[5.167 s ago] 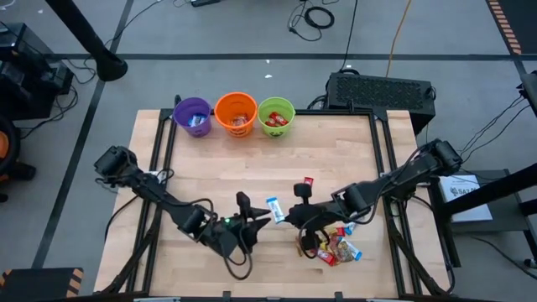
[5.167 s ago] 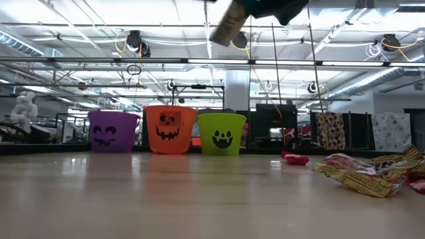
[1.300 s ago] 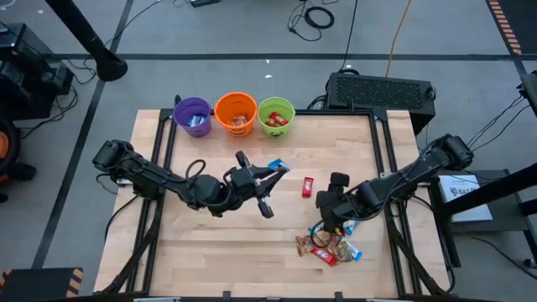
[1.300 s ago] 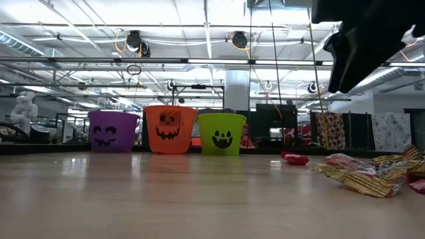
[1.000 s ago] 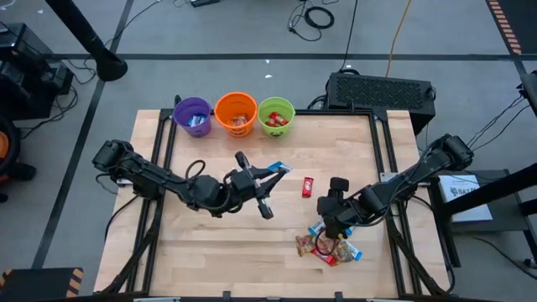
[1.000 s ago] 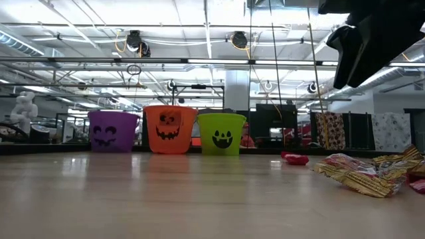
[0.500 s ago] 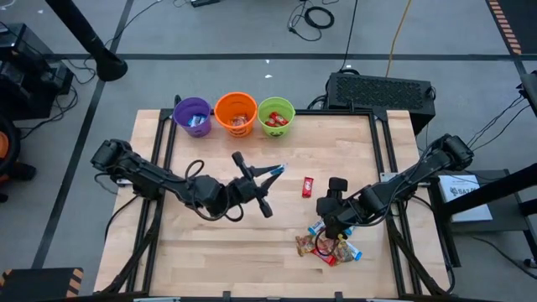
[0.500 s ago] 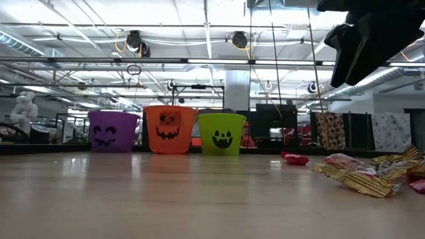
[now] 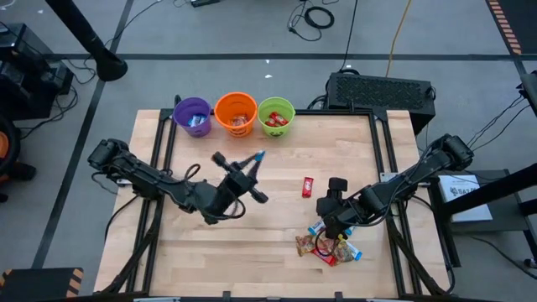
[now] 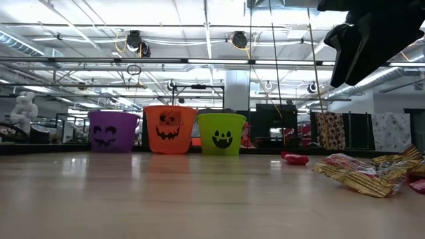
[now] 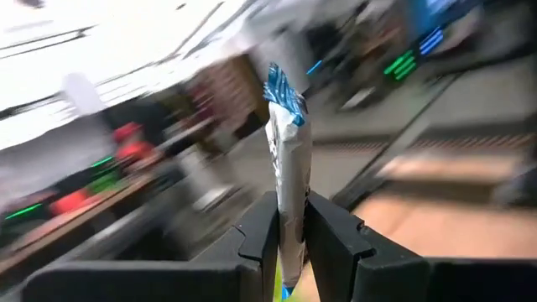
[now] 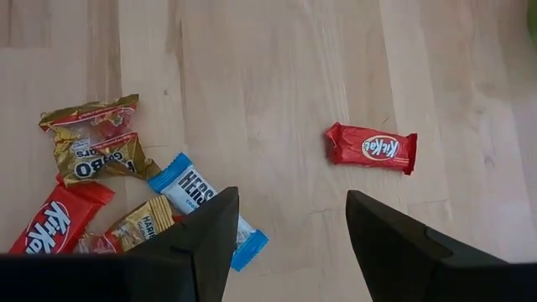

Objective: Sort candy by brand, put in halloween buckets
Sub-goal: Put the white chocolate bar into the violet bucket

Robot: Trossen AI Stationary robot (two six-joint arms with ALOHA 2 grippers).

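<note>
Left wrist view: blue-white candy (image 11: pixel 285 180) in left gripper (image 11: pixel 289 231), probably.

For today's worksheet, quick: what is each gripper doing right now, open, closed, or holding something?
Left gripper: closed on a blue-and-white candy bar.
Right gripper: open, empty, above the candy pile.

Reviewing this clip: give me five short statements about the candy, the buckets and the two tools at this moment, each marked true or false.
1. The left tool is shut on a blue-and-white candy. True.
2. The right tool holds a red candy. False: it is open and empty above the table.
3. A red KitKat lies alone, apart from the candy pile. True.
4. The orange bucket stands between the purple bucket and the green bucket. True.
5. All three buckets are empty. False: each holds candy.
</note>
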